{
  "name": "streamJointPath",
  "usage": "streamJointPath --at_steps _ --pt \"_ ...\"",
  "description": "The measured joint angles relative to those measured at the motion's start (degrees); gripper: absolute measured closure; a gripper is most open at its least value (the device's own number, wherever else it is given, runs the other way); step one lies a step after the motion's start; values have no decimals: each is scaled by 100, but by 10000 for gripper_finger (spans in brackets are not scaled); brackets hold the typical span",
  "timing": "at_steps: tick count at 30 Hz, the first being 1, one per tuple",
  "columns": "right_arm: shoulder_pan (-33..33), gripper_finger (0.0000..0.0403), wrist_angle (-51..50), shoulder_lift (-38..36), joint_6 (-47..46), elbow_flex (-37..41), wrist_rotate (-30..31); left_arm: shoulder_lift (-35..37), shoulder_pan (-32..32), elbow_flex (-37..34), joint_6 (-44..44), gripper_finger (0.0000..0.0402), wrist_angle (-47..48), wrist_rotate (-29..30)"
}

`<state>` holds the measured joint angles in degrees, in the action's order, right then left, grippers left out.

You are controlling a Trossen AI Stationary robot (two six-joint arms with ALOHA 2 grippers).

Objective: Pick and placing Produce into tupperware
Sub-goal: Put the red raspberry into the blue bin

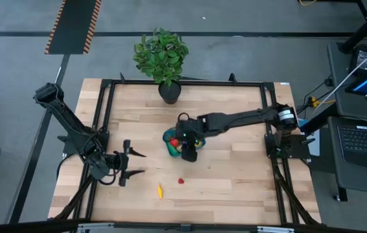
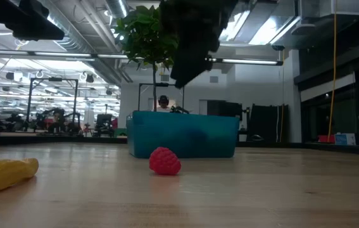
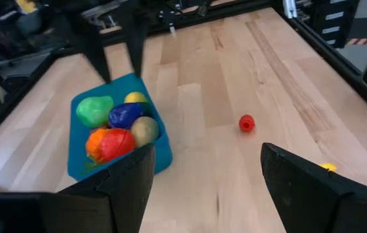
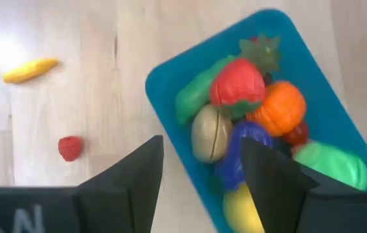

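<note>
Tupperware (image 4: pixel 312 97) holds mixed produce (image 4: pixel 238 84) under the open, empty right gripper (image 4: pixel 199 175), raspberry (image 4: pixel 70 148) and probably a banana (image 4: pixel 30 70) lying nearby outside it.

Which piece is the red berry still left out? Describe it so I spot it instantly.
Start at the teal tupperware mid-table, under the right tool. On bare wood between it and the table's front edge lies the small red berry. Its only neighbour there, a yellow piece, is long.

Right claw (image 1: pixel 189 153) spread, mid-table; left claw (image 1: pixel 133 163) spread, parked.
</note>
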<state>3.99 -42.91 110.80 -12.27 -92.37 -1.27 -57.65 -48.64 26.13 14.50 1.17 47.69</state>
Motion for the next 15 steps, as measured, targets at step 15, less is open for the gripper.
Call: streamJointPath --at_steps 15 --pt "1655 196 1509 -173 -1308 657 1031 0 -149 0 43 130 24 74"
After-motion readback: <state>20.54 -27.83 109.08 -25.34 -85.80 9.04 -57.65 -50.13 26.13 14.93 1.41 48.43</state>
